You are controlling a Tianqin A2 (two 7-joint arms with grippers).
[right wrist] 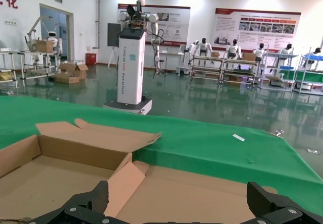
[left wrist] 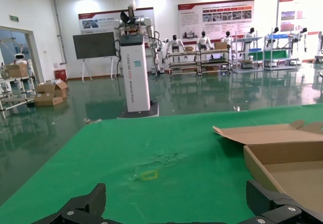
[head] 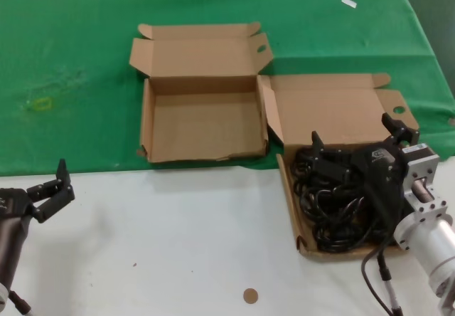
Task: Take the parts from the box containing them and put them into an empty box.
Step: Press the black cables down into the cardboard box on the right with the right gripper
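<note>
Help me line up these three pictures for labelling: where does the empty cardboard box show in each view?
Head view: the empty box lies open at upper centre on the green cloth.
Left wrist view: its near corner and lid show at the right edge.
Right wrist view: it fills the lower left.
Shared landmark: the green cloth under the box, seen in all three views.

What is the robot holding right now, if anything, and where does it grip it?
Nothing. The right claw is open above the black cables in the right box, not closed on them. The left claw is open over the white table.
</note>
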